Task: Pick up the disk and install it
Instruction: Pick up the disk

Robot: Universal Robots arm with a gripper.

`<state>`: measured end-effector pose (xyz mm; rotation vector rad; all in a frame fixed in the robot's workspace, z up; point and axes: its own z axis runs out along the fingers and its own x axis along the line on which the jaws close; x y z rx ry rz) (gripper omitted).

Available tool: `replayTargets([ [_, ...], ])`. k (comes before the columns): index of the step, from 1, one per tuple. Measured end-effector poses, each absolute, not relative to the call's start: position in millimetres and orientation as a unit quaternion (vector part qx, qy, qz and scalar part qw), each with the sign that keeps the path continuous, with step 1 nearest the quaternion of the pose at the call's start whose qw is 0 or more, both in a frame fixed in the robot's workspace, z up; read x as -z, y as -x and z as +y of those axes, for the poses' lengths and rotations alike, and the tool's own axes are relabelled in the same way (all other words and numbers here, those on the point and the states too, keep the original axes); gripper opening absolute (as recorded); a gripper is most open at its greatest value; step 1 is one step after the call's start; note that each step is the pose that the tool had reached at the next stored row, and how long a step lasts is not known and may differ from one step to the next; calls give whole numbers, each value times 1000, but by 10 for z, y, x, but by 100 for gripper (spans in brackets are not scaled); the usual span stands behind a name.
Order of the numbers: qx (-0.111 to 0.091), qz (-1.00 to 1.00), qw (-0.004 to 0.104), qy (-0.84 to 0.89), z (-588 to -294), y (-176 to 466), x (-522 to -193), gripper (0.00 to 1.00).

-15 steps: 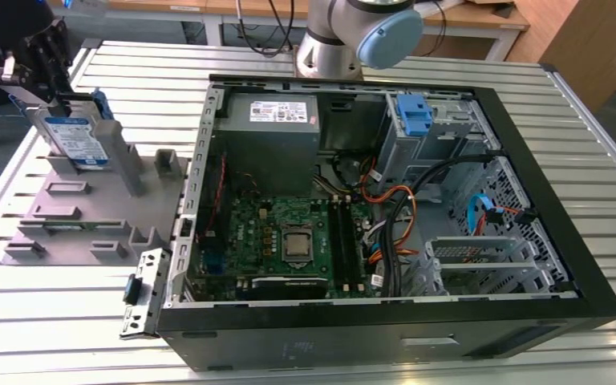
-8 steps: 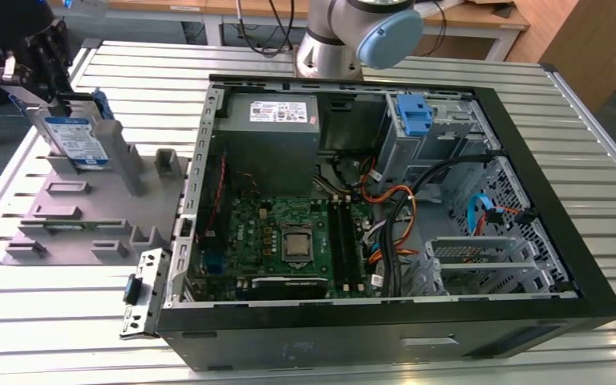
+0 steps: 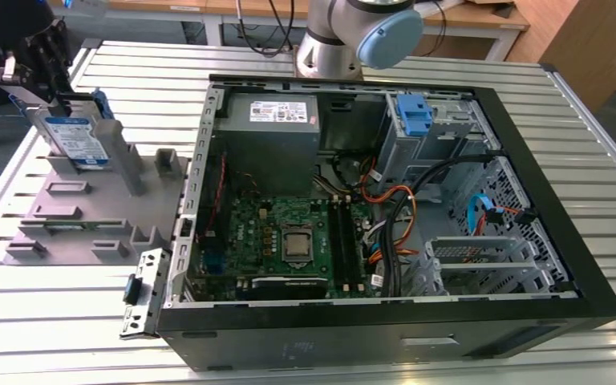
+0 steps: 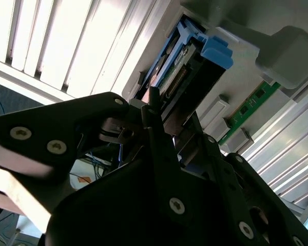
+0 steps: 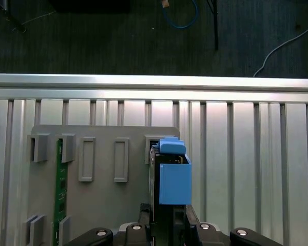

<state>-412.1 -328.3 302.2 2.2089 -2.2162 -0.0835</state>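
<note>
Bright, even light; glare whitens the table slats [image 4: 51,41].

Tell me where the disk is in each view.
Exterior view: the disk stands upright in the grey holder at that view's left, beside the computer case.
First wrist view: the disk seen from above, standing at the grey holder edge.
Second wrist view: the disk close up, connector edge showing.
Shared landmark: the grey holder.

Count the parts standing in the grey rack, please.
2. The disk, in its blue frame, stands on edge in the grey rack; a green circuit board stands in another slot, apart from it. More may be hidden.
</note>
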Motion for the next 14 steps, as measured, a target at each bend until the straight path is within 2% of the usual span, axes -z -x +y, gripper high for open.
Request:
replayTargets([
  [14,27,-708,6,-706,-3283,4121,-3062,35],
])
